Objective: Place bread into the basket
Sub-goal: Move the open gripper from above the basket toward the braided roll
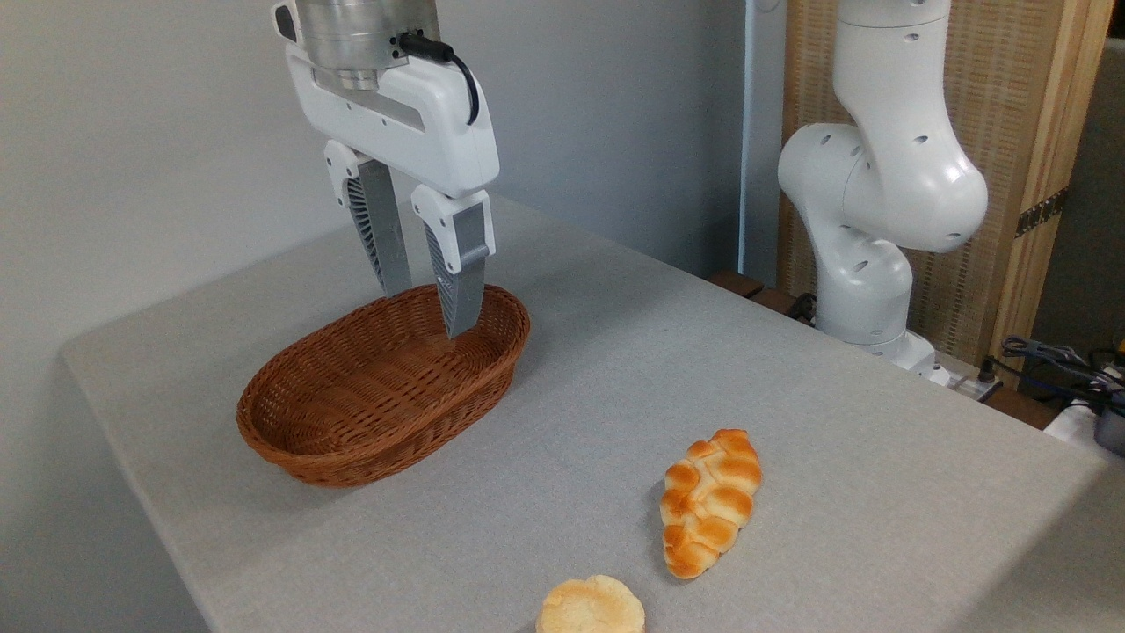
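Fixed camera: the gripper [428, 309], fingers parted wide and empty, hangs high by the near side of the basket [352, 457]. The bread [710, 501] lies on the bench [835, 422], well apart to the gripper's right and nearer the camera, awaiting pickup; a round bun [591, 607] sits near it.

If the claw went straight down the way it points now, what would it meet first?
Probably the bench just in front of the empty wicker basket: the open claw hangs high by its near side, nothing between the fingers. Depth is unclear, so it might catch the near rim instead.
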